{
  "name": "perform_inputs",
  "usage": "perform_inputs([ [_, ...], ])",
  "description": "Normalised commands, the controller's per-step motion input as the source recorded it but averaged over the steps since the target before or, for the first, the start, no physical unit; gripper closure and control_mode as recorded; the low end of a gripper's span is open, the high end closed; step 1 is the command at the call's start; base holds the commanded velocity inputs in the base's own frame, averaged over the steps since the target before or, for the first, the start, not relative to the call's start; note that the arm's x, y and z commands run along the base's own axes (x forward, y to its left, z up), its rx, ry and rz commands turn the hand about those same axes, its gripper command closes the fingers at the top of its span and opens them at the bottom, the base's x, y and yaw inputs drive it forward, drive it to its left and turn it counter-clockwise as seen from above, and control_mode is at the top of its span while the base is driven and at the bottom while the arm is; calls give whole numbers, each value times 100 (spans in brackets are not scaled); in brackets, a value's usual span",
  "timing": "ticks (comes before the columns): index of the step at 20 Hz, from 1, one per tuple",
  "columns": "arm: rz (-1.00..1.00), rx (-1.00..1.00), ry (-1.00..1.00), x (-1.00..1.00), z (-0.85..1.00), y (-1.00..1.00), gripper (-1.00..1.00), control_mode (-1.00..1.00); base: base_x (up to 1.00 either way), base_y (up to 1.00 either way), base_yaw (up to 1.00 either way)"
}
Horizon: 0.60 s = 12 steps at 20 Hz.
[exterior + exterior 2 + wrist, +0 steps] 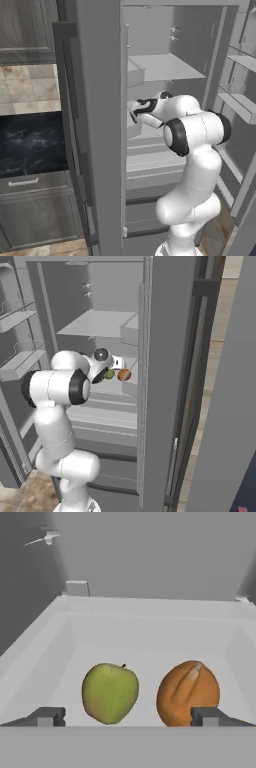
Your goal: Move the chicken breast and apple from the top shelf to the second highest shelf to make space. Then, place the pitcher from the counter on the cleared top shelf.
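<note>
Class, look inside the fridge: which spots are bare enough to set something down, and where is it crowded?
The shelf above the arm lies bare from back wall to front edge. One level down, the apple and chicken breast sit side by side at the front, with the open gripper before them; behind them the surface is free.

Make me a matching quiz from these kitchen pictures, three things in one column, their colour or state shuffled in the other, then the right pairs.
Column one:
1. small round apple
2. lumpy chicken breast
3. robot's two-finger gripper

Column two:
A. open, holding nothing
B. yellow-green, on the left in the hand view
C. orange-brown, on the right in the hand view

Pairs: 1-B, 2-C, 3-A
</note>
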Motion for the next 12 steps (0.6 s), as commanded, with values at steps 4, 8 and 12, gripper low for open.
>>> perform_inputs([
  [4, -2, -3, 0, -98, 12, -10, -100, -100, 0, 0, 0],
  [8, 0, -1, 0, -100, 39, -19, -100, -100, 0, 0, 0],
  [12, 0, 0, 0, -100, 68, -31, -100, -100, 0, 0, 0],
])
